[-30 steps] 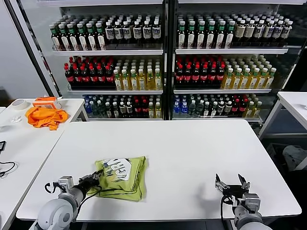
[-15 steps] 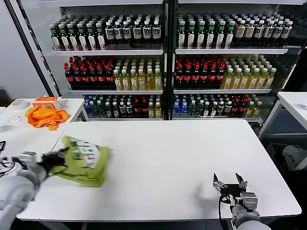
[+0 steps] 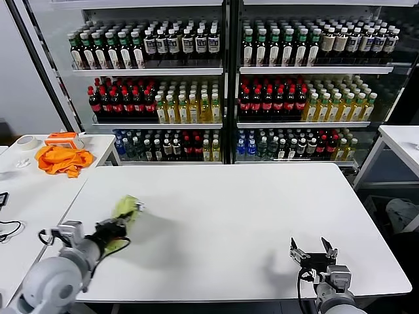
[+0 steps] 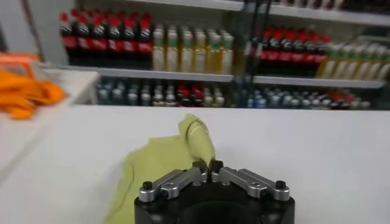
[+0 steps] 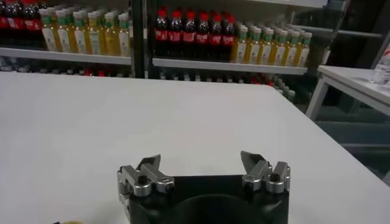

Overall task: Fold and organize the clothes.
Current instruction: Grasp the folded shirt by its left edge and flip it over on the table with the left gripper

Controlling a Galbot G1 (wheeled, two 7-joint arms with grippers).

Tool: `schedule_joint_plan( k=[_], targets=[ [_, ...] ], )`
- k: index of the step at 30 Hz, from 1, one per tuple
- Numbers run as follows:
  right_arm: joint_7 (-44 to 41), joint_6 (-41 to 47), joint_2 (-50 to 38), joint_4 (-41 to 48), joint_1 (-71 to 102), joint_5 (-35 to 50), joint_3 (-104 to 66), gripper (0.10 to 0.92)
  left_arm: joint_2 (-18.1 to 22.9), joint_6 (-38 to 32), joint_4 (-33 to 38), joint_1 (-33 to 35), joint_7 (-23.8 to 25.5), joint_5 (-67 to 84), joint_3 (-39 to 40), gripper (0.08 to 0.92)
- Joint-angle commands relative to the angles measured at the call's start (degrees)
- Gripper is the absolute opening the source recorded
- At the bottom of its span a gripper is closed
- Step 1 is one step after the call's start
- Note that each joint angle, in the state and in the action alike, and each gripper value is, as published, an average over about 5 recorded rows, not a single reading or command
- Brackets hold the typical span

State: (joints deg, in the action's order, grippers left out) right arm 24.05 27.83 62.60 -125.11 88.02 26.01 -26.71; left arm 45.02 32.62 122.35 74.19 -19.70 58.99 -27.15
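The left gripper (image 3: 112, 230), jaws pinching the folded lime-green T-shirt (image 3: 124, 214), held it at the worktop's (image 3: 249, 216) near-left. The right gripper (image 3: 314, 255) waited near-right, jaws spread. Judged step: stowing the shirt; next, setting it down flat.

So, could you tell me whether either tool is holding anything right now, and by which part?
The left tool is shut on the lime-green T-shirt, pinching a bunched fold of fabric at its edge. The right tool is open and holds nothing.
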Motion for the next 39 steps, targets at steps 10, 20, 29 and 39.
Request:
schedule_joint_plan(
  k=[10,20,29,39],
  targets=[
    [-0.5,-0.3,0.5,0.7,-0.7,-0.6,0.9,0.823,-20.7,0.8,-1.4,2.5,-2.7,2.0,-15.0,0.091],
    [-1.2,-0.7,1.0,2.4,-2.7,-0.3,1.7,0.823,-31.7,1.0,-1.8,13.2,-4.3,4.3,-26.4,0.091],
    [-1.3,-0.9,-0.1,2.7,-1.6,-0.5,1.7,0.823,-1.7,0.8,5.2,9.8,-0.5,-17.5,8.0,0.091],
    [-0.9,-0.4,1.1,2.1,-1.5,-2.3,2.6,0.823,3.5,0.6,2.2,-1.6,-1.6,-12.9,10.6,0.091]
  ],
)
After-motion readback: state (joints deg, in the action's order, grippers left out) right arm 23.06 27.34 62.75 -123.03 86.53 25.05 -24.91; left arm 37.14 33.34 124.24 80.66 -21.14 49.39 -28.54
